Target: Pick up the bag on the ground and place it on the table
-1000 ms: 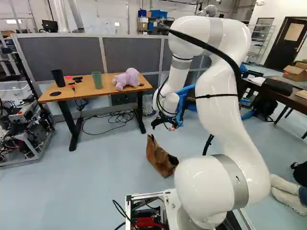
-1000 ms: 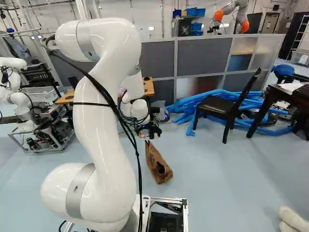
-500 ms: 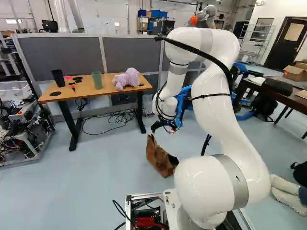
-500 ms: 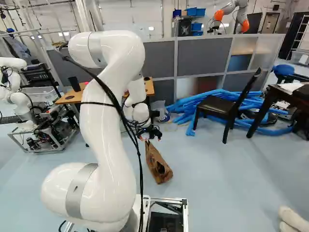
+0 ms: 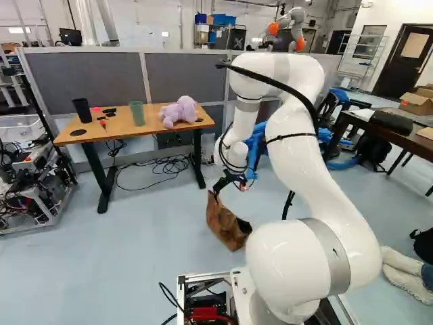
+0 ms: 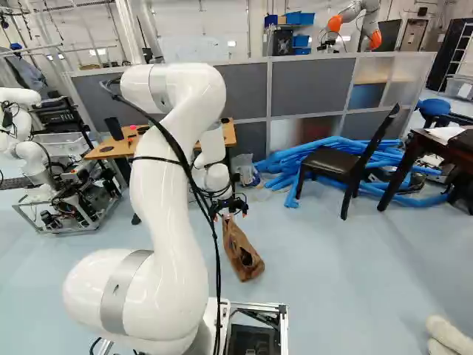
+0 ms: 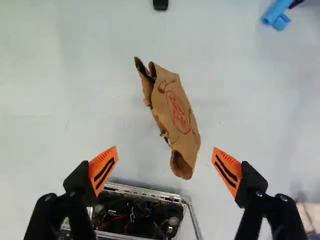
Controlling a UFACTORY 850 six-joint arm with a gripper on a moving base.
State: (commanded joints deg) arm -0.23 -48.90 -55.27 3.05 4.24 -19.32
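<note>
My gripper hangs just over the upper end of the brown paper bag, which lies on the floor ahead of the base. Seen from the wrist, the gripper stands wide open, with nothing between its orange pads. The bag lies below and mostly ahead of the fingers, its lower end close to the gap between them; neither finger appears to touch it. The wooden table is at the upper left of the left base view, beyond the bag.
On the table are a purple plush toy, a green cup and a black cup. A black chair and blue tubes are beyond the bag. Another robot stands behind the partition. Feet show near the base.
The arm has lowered, bringing the gripper down toward the bag's upper end. Neither the base nor the bag has moved.
</note>
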